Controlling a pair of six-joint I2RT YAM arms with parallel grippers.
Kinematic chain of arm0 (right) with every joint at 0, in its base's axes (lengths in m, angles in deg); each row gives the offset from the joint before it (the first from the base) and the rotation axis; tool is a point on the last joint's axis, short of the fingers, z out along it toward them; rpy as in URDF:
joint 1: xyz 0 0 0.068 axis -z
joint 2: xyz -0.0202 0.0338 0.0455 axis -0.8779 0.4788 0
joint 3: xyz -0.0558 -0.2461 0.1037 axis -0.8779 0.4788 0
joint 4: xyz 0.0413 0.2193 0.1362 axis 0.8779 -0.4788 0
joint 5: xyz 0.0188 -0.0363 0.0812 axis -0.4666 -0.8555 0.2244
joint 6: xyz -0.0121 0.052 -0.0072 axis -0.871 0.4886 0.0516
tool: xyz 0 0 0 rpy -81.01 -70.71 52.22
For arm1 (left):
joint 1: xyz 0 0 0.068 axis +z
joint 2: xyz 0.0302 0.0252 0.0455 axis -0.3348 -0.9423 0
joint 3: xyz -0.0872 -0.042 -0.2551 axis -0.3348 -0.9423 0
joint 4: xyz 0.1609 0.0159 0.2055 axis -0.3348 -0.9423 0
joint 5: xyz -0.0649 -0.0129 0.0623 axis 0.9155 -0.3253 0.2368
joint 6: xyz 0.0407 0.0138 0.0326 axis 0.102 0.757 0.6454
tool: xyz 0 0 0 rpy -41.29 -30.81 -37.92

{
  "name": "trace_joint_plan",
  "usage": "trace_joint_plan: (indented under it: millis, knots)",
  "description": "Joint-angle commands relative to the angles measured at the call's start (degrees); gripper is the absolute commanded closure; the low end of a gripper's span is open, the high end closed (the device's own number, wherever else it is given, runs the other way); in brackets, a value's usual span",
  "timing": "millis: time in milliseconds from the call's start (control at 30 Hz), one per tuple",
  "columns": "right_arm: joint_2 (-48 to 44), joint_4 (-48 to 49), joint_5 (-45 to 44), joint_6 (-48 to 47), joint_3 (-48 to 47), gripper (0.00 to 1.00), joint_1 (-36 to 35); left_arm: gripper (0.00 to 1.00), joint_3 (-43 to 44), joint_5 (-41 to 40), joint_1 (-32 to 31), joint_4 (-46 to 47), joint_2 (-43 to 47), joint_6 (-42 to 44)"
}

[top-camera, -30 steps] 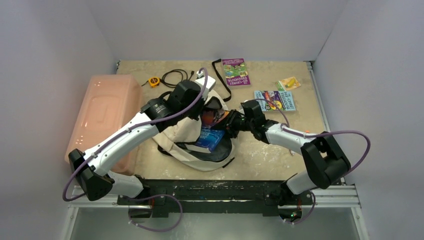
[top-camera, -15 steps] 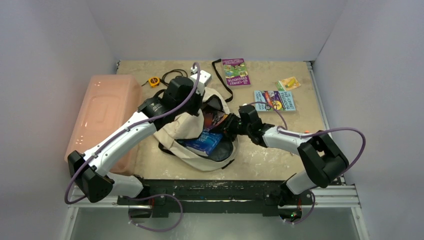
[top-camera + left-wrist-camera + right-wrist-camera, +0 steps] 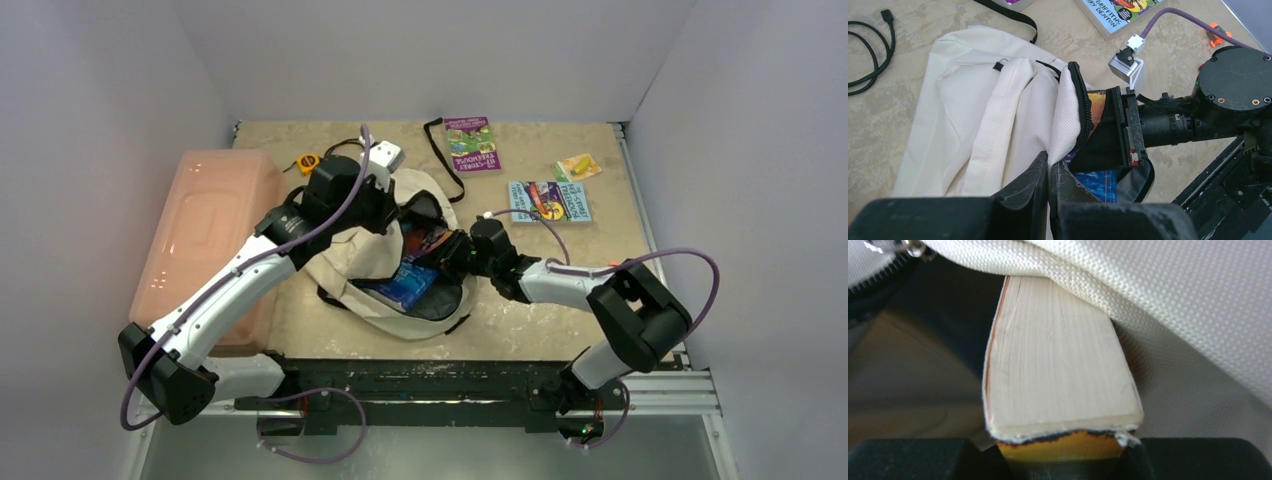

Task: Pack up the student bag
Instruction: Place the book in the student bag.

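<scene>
Centre of top view: open backpack lying on desk. At its cream rim, left end effector pinched together on fabric; right end effector clamped on book inside the opening.

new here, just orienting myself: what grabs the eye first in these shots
The cream student bag lies mid-table, its mouth pinched open by the left fingers. The right fingers hold a thick book at its opening. A pink bin sits at left.

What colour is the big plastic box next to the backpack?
The box is pale pink; the top external view shows it best.
</scene>
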Motion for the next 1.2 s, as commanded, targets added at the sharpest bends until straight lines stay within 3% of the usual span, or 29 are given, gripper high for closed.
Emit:
trace_joint_plan:
  millis: [0,133,300,367,467,667,767,1000,1100,1167]
  knots:
    - [0.0,13.5,-10.4,5.1,-3.5,1.0,1.1,1.0,-1.8,2.8,0.4,9.6,4.0,-2.3]
    - [3.9,18.6,-15.8,5.4,-5.8,1.0,1.2,1.0,-2.4,2.5,0.4,10.1,4.0,-1.4]
    - [14.5,19.6,-14.8,1.8,-15.8,1.0,-0.9,1.0,-2.6,-2.3,0.4,9.7,3.1,1.7]
    - [16.7,19.0,-12.9,-0.4,-17.5,0.94,-1.3,1.0,-2.8,-3.4,0.5,9.5,2.8,2.3]
    - [15.2,9.5,-15.3,-6.0,-18.5,0.77,-1.9,1.0,-3.2,-4.9,0.4,9.2,2.6,2.5]
    - [14.5,-8.6,-12.2,-18.5,-24.1,0.18,-1.7,1.0,-2.8,-2.8,0.4,8.6,1.8,1.9]
    - [13.7,-17.8,-11.5,-23.2,-26.2,0.07,-1.5,1.0,-2.7,-2.9,0.4,8.6,1.4,2.1]
    - [4.9,-24.6,-12.2,-28.2,-21.5,0.01,-1.5,1.0,-2.6,-2.3,0.4,8.4,1.7,2.4]
    - [2.7,-22.6,-12.3,-27.8,-17.3,0.01,-1.5,1.0,-2.2,-0.8,0.3,7.8,1.6,2.5]
    - [3.2,-20.9,-11.1,-27.0,-16.0,0.11,-1.5,1.0,-2.7,0.0,0.0,8.2,1.7,2.6]
